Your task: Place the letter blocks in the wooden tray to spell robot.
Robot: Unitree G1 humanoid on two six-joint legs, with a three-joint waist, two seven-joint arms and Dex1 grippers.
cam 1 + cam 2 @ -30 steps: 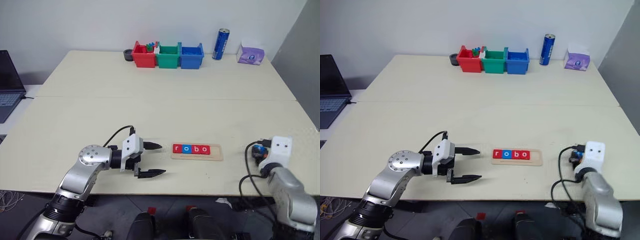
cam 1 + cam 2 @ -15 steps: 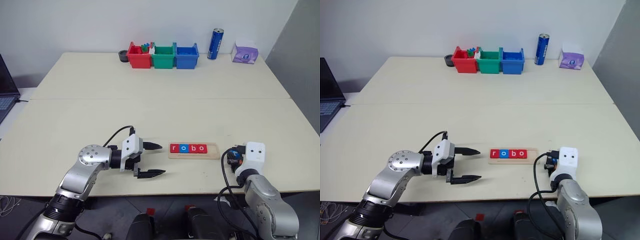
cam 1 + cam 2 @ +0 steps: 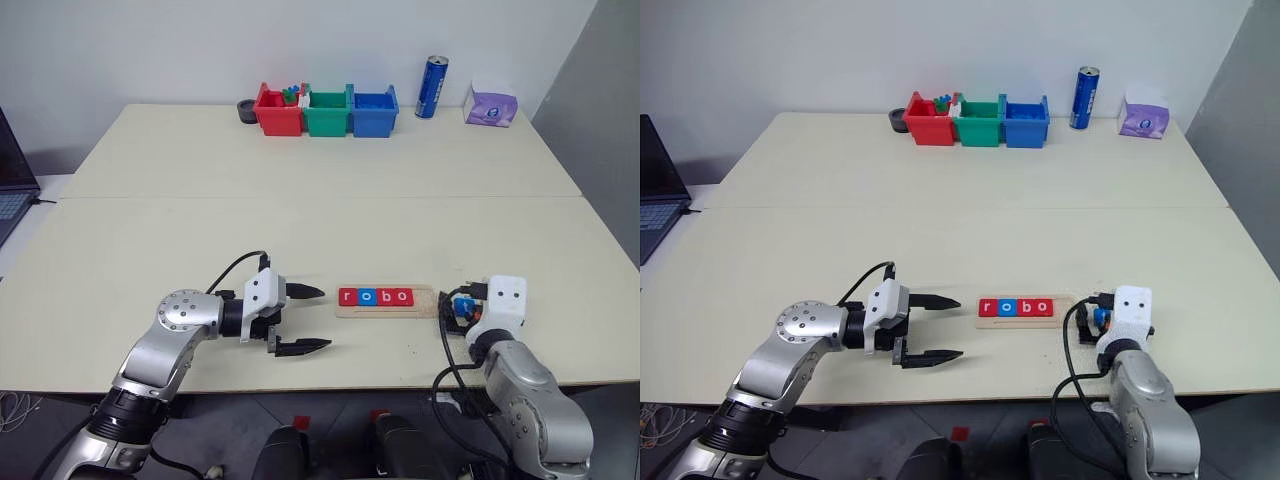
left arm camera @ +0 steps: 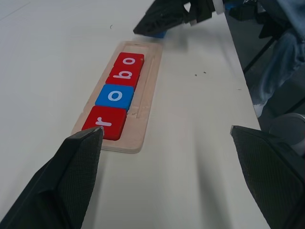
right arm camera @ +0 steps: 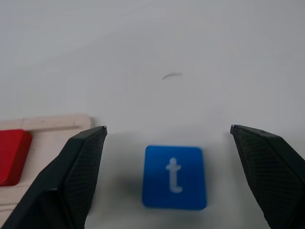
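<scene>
The wooden tray (image 3: 424, 298) lies near the table's front edge with four letter blocks in its groove: red r (image 3: 348, 296), blue o (image 3: 366, 296), red b (image 3: 384, 296), red o (image 3: 402, 296). Its right end slot is bare. My right gripper (image 5: 167, 129) is open at that end. A blue t block (image 5: 175, 177) lies flat between its fingers, touching neither, just past the tray's end (image 5: 52, 125). Left of the tray, my left gripper (image 3: 318, 318) is open and holds nothing, pointing at the r block (image 4: 106, 124).
Red (image 3: 272, 115), green (image 3: 330, 115) and blue (image 3: 372, 115) bins stand in a row at the table's far edge, with a blue can (image 3: 431, 88) and a purple packet (image 3: 491, 106) to their right. A laptop (image 3: 8, 190) sits off the left side.
My right hand has moved left, up to the tray's right end. The left arm has stayed where it was. The head view shifted between the earliest frames and now.
</scene>
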